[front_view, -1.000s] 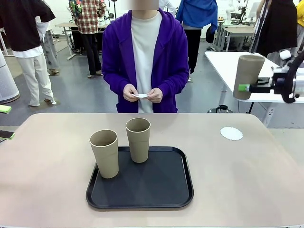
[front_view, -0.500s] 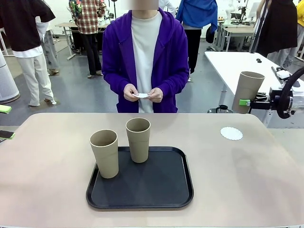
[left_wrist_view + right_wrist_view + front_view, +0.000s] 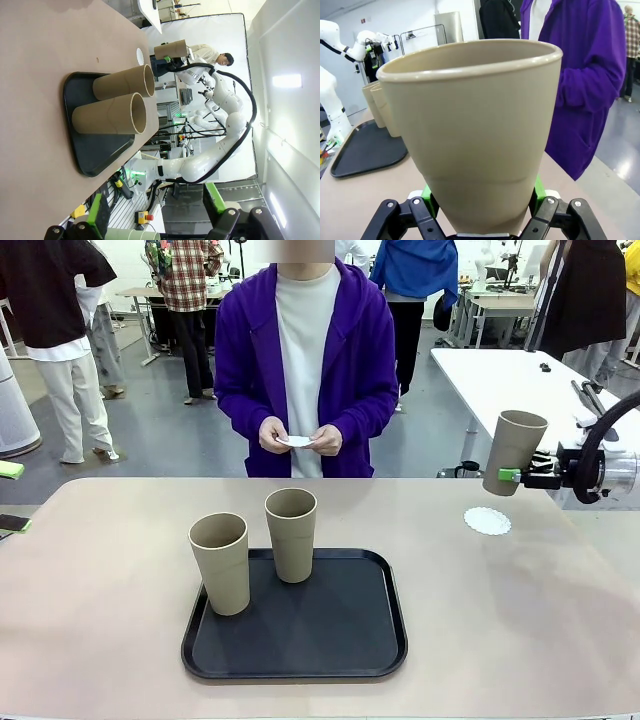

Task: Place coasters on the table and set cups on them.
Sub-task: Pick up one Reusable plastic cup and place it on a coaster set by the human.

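Tan cup (image 3: 516,445), clamped in the right gripper (image 3: 508,477), has dropped lower, nearly over the coaster (image 3: 487,521); landing looks next.

Item: tan cup (image 3: 480,135), centre, rim toward 12 o'clock, lower wall clamped between the green pads (image 3: 426,192) of the right gripper (image 3: 482,200) at 6 o'clock. At 9 o'clock: black tray (image 3: 365,150) on beige table (image 3: 365,187), carrying two more cups (image 3: 375,105). At 2 o'clock: person's purple sleeve (image 3: 590,80).

Three cups (image 3: 219,562) (image 3: 291,534) (image 3: 514,452), two coasters (image 3: 487,521), one beige table (image 3: 100,620), one black tray (image 3: 340,640), one person (image 3: 305,360) in purple.
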Controlling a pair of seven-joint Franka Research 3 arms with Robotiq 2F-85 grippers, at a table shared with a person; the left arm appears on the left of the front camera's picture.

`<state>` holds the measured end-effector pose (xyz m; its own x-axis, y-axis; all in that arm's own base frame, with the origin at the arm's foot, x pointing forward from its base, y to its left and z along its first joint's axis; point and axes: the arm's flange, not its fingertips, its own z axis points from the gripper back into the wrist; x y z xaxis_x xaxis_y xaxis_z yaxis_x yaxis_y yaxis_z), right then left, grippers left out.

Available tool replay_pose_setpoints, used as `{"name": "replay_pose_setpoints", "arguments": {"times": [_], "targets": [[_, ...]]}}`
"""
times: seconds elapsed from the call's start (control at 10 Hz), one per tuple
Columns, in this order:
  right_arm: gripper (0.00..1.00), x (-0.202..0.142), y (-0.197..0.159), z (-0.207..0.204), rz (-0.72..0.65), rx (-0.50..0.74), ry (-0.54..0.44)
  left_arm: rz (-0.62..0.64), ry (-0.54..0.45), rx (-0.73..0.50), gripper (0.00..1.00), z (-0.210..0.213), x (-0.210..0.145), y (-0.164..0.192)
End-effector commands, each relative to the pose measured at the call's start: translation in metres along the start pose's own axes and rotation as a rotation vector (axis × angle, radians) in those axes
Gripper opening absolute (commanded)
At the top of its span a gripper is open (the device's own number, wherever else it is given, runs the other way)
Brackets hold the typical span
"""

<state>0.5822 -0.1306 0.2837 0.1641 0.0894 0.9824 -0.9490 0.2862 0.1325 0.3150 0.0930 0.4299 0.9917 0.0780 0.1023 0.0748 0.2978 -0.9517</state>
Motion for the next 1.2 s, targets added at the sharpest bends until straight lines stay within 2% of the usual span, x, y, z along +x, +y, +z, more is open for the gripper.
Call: {"name": "replay_pose_setpoints", "arguments": {"times": [0.0, 0.6, 1.1], "targets": [[0.82, -0.008, -0.011, 0.002, -0.006, 0.037, 0.019, -0.015, -0.003, -0.014, 1.0, 0.001, 0.0, 0.0], [0.82, -0.039, -0.019, -0.007, -0.039, 0.066, 0.053, -0.015, -0.003, -0.014, 1.0, 0.001, 0.0, 0.0], [0.82, -0.043, -0.013, -0.008, -0.048, 0.034, 0.033, -0.015, -0.003, -0.014, 1.0, 0.001, 0.0, 0.0]]}}
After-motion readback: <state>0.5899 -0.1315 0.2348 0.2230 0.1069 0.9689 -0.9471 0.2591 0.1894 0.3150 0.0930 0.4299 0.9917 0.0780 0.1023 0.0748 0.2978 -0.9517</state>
